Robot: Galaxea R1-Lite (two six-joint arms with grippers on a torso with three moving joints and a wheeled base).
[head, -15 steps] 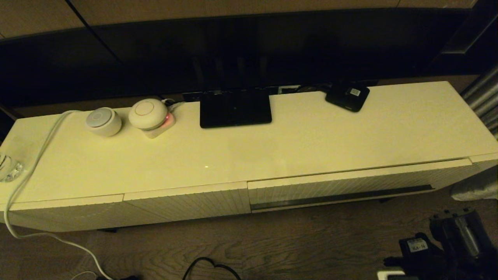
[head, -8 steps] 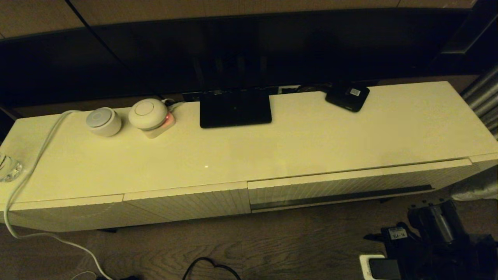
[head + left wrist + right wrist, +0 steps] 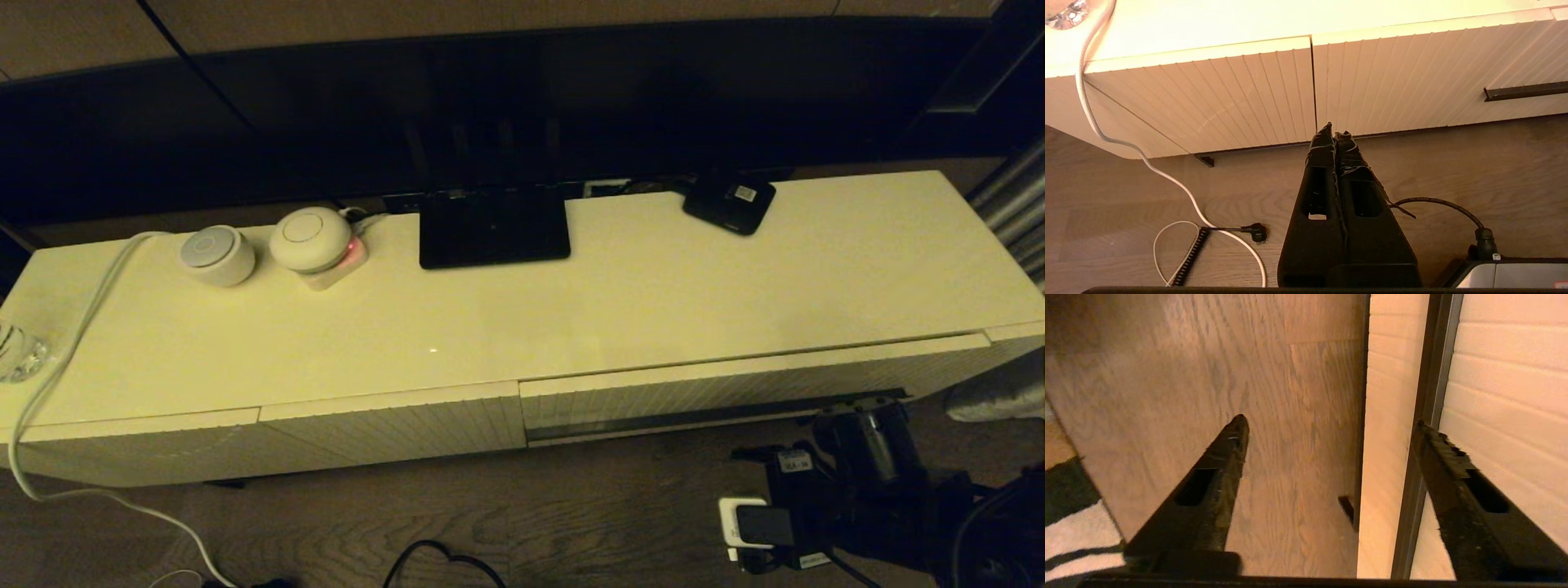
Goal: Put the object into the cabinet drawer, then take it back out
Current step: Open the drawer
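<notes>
The umbrella is out of view in every frame. The cabinet drawer [image 3: 694, 390] is closed; its ribbed cream front carries a long dark handle slot [image 3: 718, 413]. My right gripper [image 3: 861, 408] is low in front of the slot's right end. In the right wrist view the right gripper [image 3: 1331, 422] is open and empty. One finger [image 3: 1453, 465] lies over the drawer front [image 3: 1506, 375] beside the slot [image 3: 1433, 375], and the other is over the floor. My left gripper [image 3: 1335, 130] is shut and empty, low before the shorter ribbed front [image 3: 1229, 98], and it does not show in the head view.
On the cabinet top [image 3: 653, 294] stand a flat black stand [image 3: 494, 227], a small black box with a white label [image 3: 729, 202] and two round white devices [image 3: 216, 255]. A white cable [image 3: 65, 359] runs down the left end to the floor. A dark cable [image 3: 441, 559] lies on the wood floor.
My right arm has come up and to the left from the lower right corner, bringing its gripper to the right end of the drawer's handle slot. Nothing else has moved.
</notes>
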